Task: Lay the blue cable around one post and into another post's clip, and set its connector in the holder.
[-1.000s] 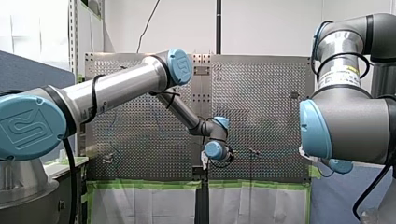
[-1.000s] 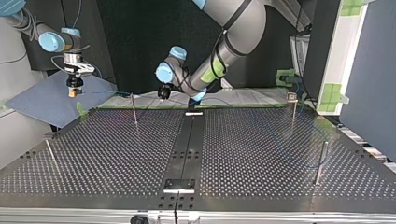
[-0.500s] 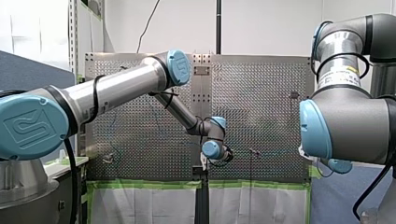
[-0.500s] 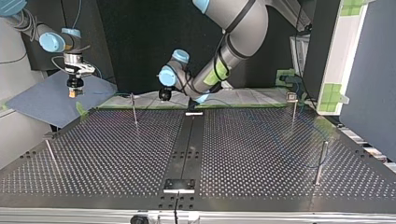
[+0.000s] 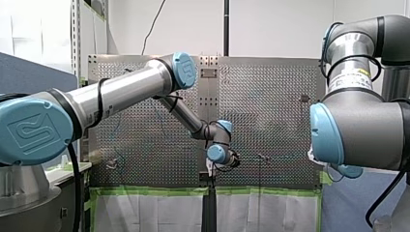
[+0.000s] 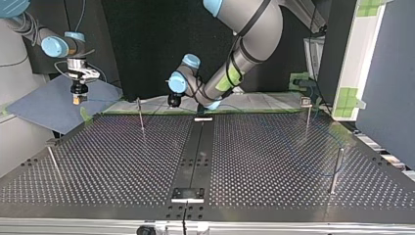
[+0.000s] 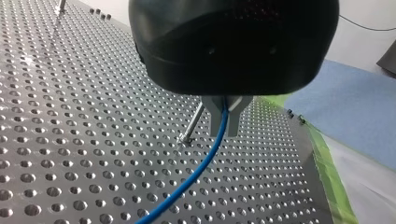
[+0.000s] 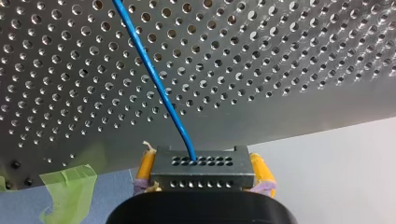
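My left claw [image 7: 225, 119] is clenched on the cable [image 7: 196, 172]. My right claw [image 8: 203, 169], yellow-padded, grasps the connector [image 8: 201, 179]. The label [image 5: 352, 76] on my right arm, upper right, is unreadable.

Only one mark can be partly read, and no clear words or numbers.

In the front view, the big blue cap [image 5: 30, 131] on the near joint of my left arm [image 5: 121, 92] carries a raised emblem in a rounded square. Its two joined letters look like U and R, but I cannot be sure. On my right arm [image 5: 360, 125] there is a white and yellow sticker [image 5: 355, 75] with dark print, too small to read. The other views show no writing.
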